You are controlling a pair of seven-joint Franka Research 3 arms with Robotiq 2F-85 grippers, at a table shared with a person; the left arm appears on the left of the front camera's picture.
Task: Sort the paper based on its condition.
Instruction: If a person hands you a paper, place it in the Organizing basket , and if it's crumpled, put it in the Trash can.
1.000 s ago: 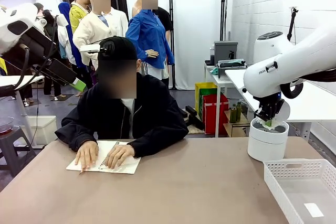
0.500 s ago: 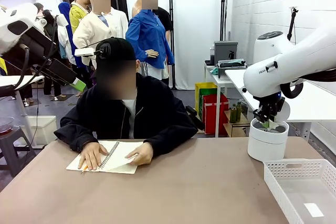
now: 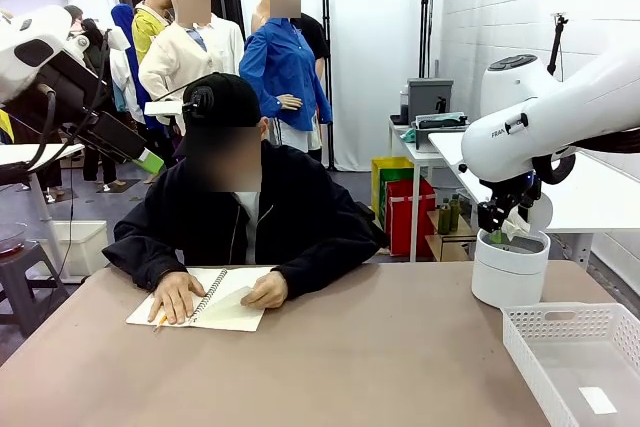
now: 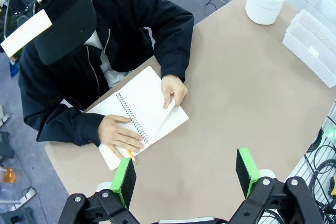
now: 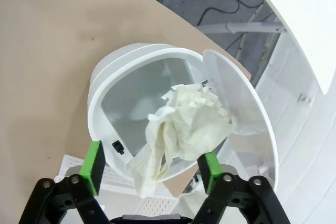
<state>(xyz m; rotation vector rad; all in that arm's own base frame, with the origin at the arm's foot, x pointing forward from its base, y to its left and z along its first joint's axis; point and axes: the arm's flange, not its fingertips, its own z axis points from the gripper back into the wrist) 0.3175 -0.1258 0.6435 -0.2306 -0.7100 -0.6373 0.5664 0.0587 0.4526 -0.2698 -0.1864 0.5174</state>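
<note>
A crumpled sheet of paper (image 5: 184,124) hangs over the open mouth of the white bin (image 5: 97,98), between the wide-apart fingers of my right gripper (image 5: 152,169). I cannot see either pad pressing it. From the front, that gripper (image 3: 500,222) hovers just above the bin (image 3: 510,277) at the table's far right. The person holds a spiral notebook (image 3: 200,302) flat and lifts the edge of a page (image 4: 169,109) with one hand. High over the table, my left gripper (image 4: 185,177) is open and holds nothing.
A white mesh tray (image 3: 575,357) with a small slip in it stands at the front right corner, next to the bin. The bin's swing lid (image 5: 247,124) is tipped aside. The brown table (image 3: 350,367) lies bare between notebook and tray.
My right gripper has risen a little out of the bin's mouth. The person's hand has slid to the notebook's right edge and started lifting a page.
</note>
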